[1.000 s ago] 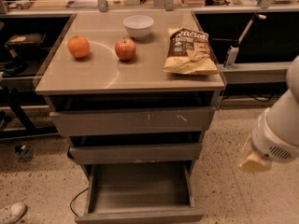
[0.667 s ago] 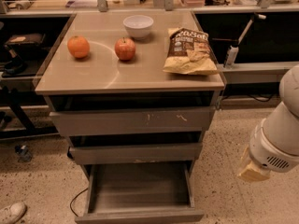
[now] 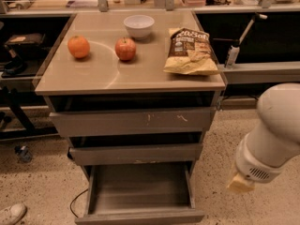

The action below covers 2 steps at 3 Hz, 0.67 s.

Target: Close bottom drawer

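Note:
The bottom drawer (image 3: 140, 216) is pulled far out at the foot of the grey-brown cabinet. Its shallow tray is open to view and looks empty, and its plain flat front sits at the lower edge of the view. My white arm (image 3: 272, 135) hangs at the right of the cabinet. My gripper (image 3: 240, 183) shows only as a pale tip under the arm, to the right of the open drawer and a little above its front, apart from it.
The top drawer (image 3: 133, 122), with white scratch marks, and the middle drawer (image 3: 136, 153) stand slightly out. On the cabinet top are an orange (image 3: 78, 46), an apple (image 3: 125, 48), a white bowl (image 3: 138, 26) and a chip bag (image 3: 190, 50). A shoe (image 3: 10, 213) and a cable lie on the floor at the left.
My arm and gripper have moved down and a little to the left, nearer the open bottom drawer. The drawers and the things on top have not moved.

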Motion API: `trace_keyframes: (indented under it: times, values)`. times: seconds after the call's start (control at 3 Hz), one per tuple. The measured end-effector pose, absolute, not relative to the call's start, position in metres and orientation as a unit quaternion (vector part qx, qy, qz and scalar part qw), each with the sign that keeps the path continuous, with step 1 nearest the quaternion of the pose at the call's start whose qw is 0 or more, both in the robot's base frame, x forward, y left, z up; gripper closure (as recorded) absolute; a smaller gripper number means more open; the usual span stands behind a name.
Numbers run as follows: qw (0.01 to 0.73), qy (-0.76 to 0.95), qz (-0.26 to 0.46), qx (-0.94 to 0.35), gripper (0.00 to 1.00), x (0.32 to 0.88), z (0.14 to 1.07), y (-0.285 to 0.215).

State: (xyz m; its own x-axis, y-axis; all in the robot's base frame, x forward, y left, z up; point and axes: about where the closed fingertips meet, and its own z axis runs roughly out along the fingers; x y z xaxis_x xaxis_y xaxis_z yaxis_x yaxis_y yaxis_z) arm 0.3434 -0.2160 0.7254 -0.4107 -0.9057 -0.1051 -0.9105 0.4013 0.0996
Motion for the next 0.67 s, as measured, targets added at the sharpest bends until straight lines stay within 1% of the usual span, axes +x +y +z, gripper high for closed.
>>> trace_keyframes:
  times: [0.33, 0.67]
  values:
    - [-0.009, 0.846, 0.104, -0.524, 1.00, 0.331, 0.647, -0.197]
    - [-0.007, 0.856, 0.116, -0.504, 1.00, 0.336, 0.588, -0.185]
